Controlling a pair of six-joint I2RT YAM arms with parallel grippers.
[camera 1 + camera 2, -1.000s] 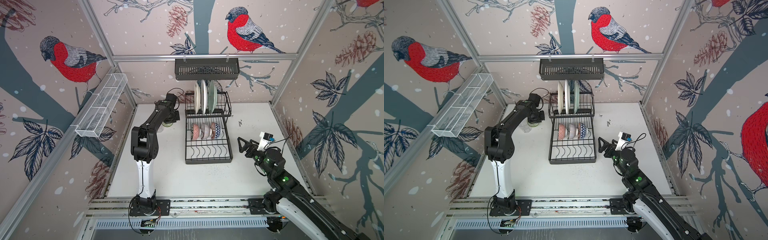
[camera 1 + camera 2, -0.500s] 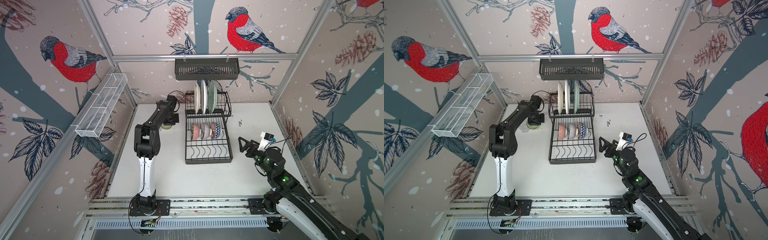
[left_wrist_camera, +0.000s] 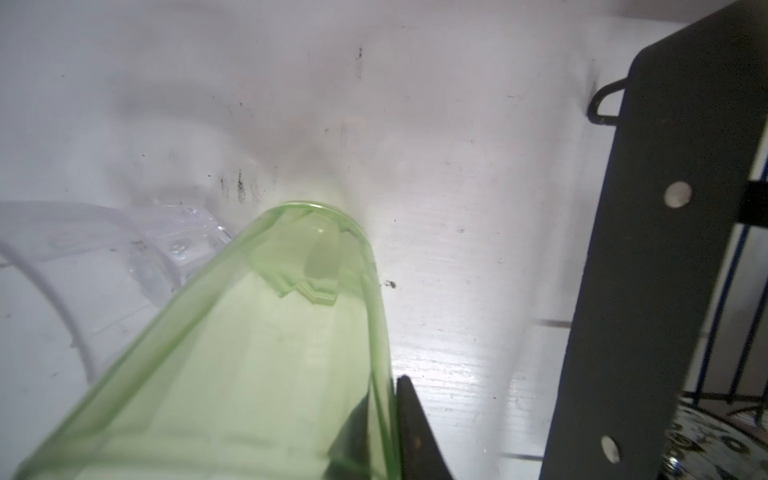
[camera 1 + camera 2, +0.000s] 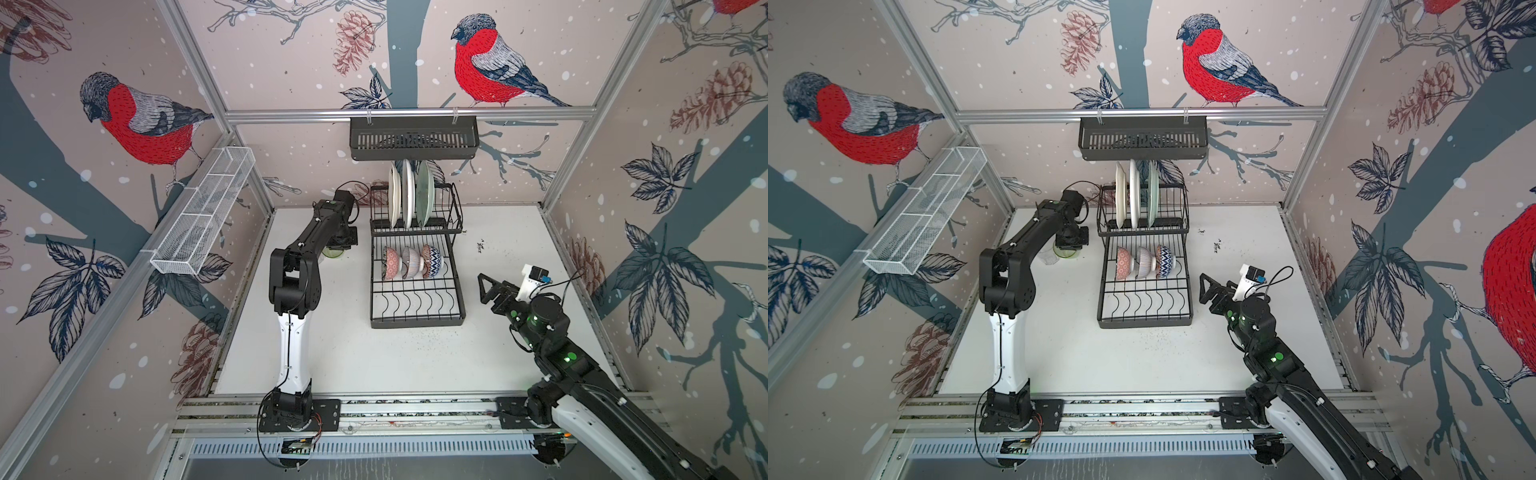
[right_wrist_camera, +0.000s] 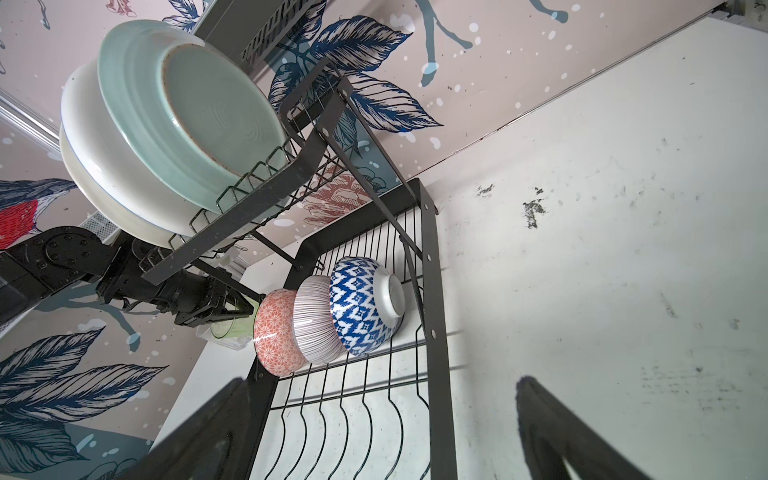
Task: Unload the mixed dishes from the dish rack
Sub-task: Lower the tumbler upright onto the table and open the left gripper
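left arm: over the last second the elbow is seen swung in toward the dish rack [image 4: 417,323], while the wrist is kept over the same spot on the table [image 4: 374,361], left of the rack. right arm is unmoved.

green ribbed glass [image 3: 257,353] is now down just beside the clear glass [image 3: 166,249]. both are outside the rack, by its left side. in both top views the green ribbed glass looks to be at table level under the wrist. actual contact with the table cannot be confirmed.

left gripper [image 3: 378,395]: the glass wall is straddled, with one finger [image 3: 415,432] outside and the other seen darkly through the glass. whether the wall is pinched or already let go cannot be told.

right gripper [image 5: 380,380]: spread wide, nothing held, parked right of the rack's lower level and aimed at the bowls.

judgement: placing of the green ribbed glass is taken as nearly done. release and a straight lift-out are called for next. the clear glass could be knocked if the wrist is swung sideways.

still racked:
- upright in the upper slots: cream plate [image 4: 392,195], white plate [image 4: 408,193], pale green plate [image 4: 424,195]
- on edge in the lower level: orange bowl [image 5: 276,332], striped bowl [image 5: 316,320], blue zigzag bowl [image 5: 357,307]
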